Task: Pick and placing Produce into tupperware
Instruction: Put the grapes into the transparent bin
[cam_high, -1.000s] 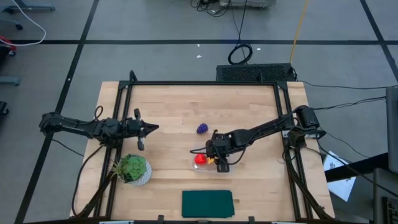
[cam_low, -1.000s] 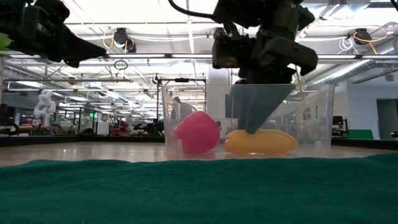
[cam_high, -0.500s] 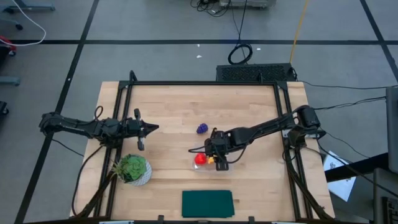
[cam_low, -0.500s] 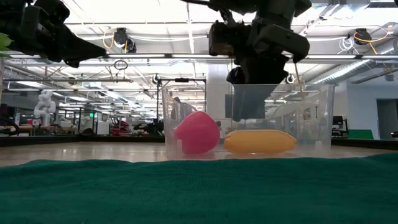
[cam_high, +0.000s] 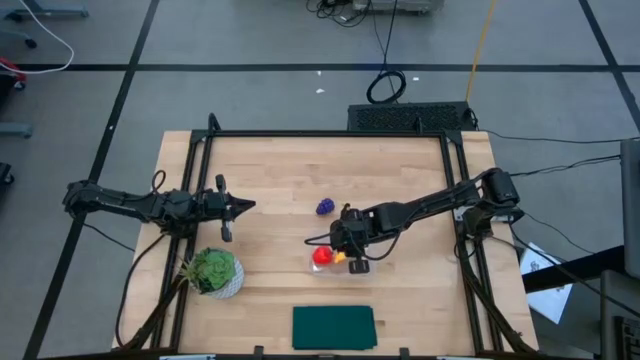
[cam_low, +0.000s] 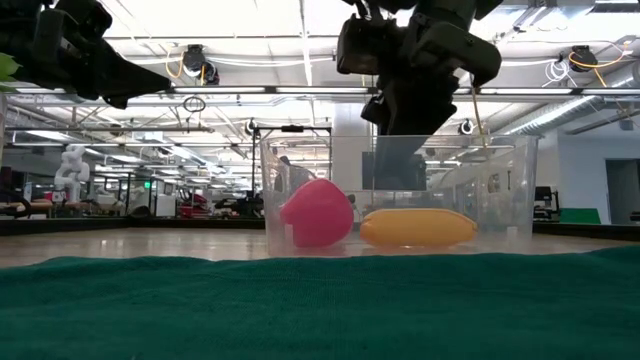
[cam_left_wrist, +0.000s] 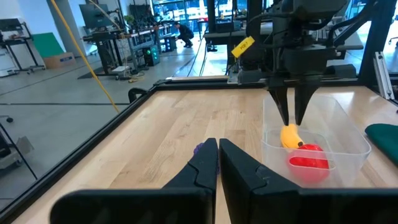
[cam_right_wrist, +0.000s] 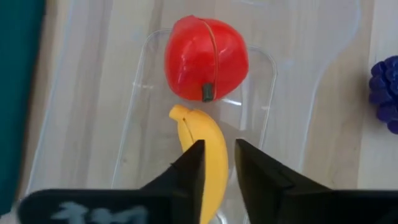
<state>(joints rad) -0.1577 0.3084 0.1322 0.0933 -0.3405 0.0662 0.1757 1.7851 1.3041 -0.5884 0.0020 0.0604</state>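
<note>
The clear tupperware (cam_high: 334, 262) stands right of the table's middle. The red fruit (cam_right_wrist: 206, 58) and the yellow banana (cam_right_wrist: 210, 146) lie on its floor side by side, also seen as the fruit (cam_low: 318, 213) and the banana (cam_low: 418, 227) in the low view. My right gripper (cam_right_wrist: 219, 155) hovers nearly shut over the banana, fingers pointing down and apart from it (cam_left_wrist: 292, 118). The purple grape bunch (cam_high: 325, 207) rests on the wood beyond the tupperware. My left gripper (cam_left_wrist: 217, 152) waits shut above the table's left part (cam_high: 250, 205), pointing at the grapes.
A leafy plant in a white pot (cam_high: 212, 270) stands near the left arm. A dark green cloth (cam_high: 333, 327) lies at the table's near edge. Bare wood spreads around the grapes and toward the far edge. A black frame borders the table.
My right gripper has risen straight up from the banana, where its fingertips stood a second ago, but they are still below the tupperware's rim. The banana stays lying beside the red fruit.
</note>
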